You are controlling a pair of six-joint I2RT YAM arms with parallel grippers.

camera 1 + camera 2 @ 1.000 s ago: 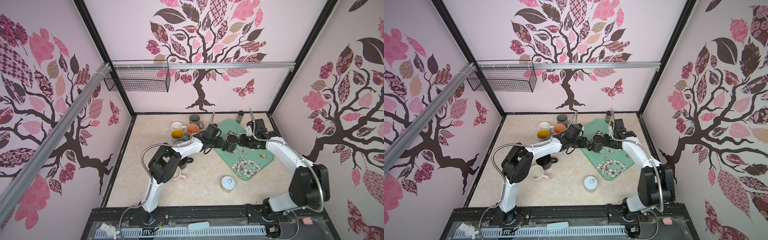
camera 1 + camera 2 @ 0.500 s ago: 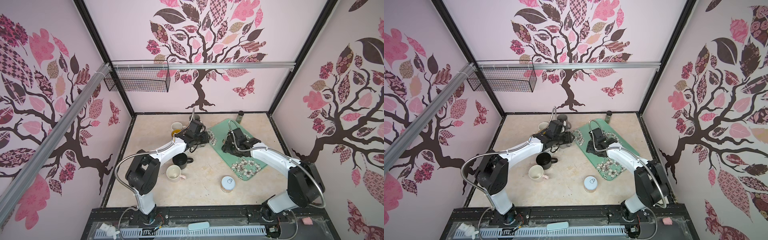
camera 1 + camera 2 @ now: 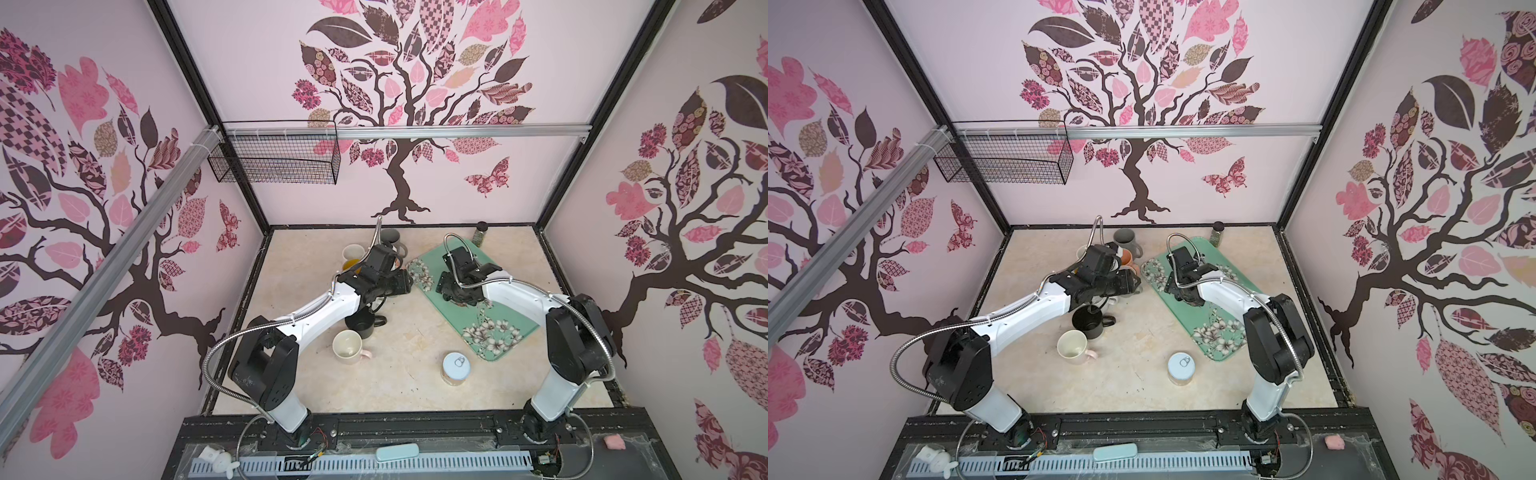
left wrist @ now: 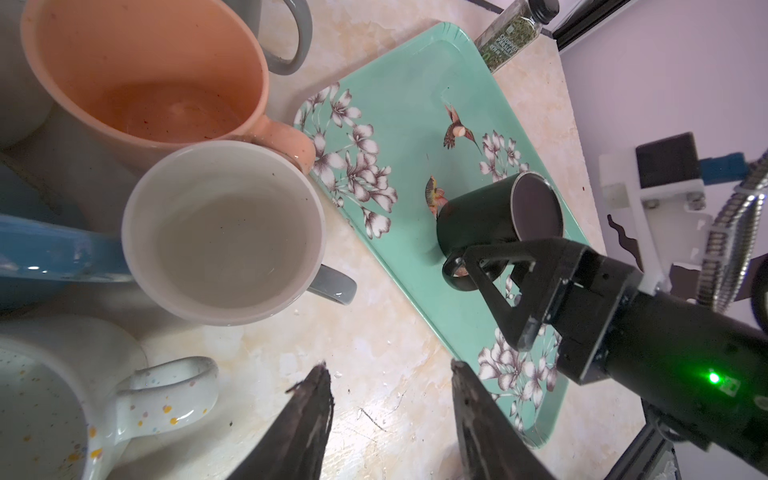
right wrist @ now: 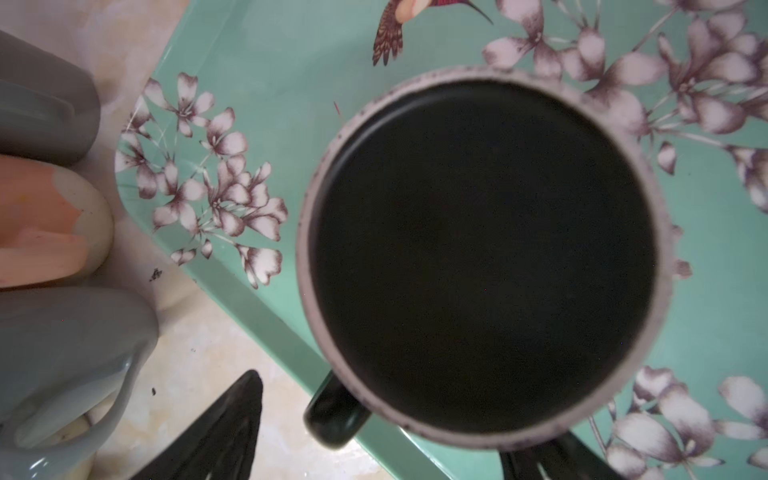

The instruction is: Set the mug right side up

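— Across both top views, what shows?
— My right gripper (image 3: 451, 291) hangs low over the teal tray (image 3: 521, 328).
— Left wrist?
— My left gripper (image 4: 388, 365) gapes, empty; black mug (image 4: 478, 220) stands on that tray.
— Right wrist?
— My right fingers (image 5: 224, 436) spread wide, handle (image 5: 336, 419) between, nothing pinched.

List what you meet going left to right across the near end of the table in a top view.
Left arm's base → cream mug → tin can → right arm's base. Left out: the tray, which overlaps the can.
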